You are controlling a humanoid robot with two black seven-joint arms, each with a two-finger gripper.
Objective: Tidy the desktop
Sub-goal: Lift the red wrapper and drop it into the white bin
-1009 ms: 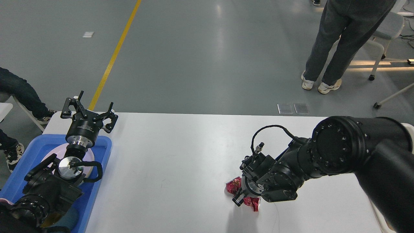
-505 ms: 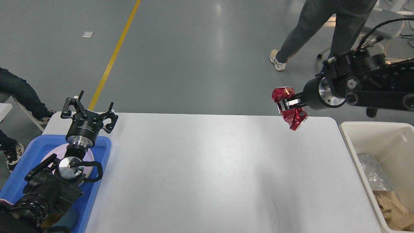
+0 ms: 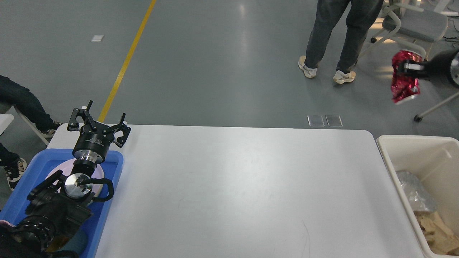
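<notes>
**No readable text**

Nothing in the head view can be read. The left gripper (image 3: 99, 120) has a faint pale marking on its black body, too small to make out. The crushed red can shows a shiny pattern but no letters that can be told. The desktop (image 3: 236, 186), blue tray (image 3: 114, 168) and cream bin (image 3: 416, 150) carry no legible label, brand or number.
</notes>
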